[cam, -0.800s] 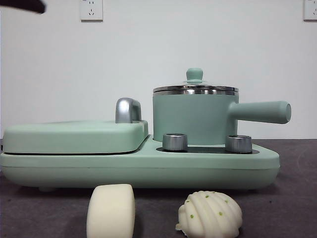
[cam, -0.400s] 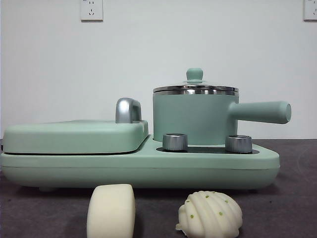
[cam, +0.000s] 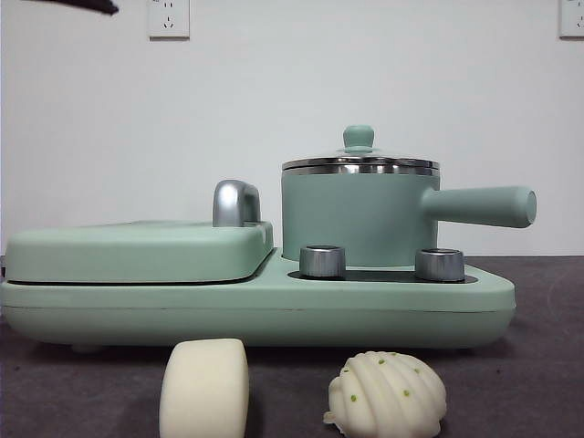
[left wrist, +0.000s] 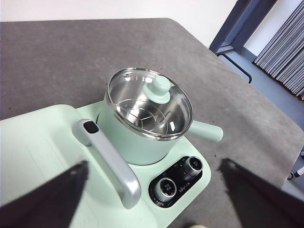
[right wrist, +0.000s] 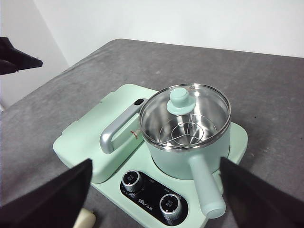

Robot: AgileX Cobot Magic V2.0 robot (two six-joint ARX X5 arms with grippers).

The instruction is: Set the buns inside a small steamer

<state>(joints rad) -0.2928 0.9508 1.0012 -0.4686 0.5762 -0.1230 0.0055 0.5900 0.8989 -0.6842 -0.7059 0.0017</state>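
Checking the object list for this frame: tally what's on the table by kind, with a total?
Buns: 2, a smooth cylinder bun and a ridged shell bun, both on the table in front of the cooker.
Small steamer pot: 1
Glass lid: 1, on the pot.
Cooker base: 1
Griddle cover: 1
Control knobs: 2
Total: 8
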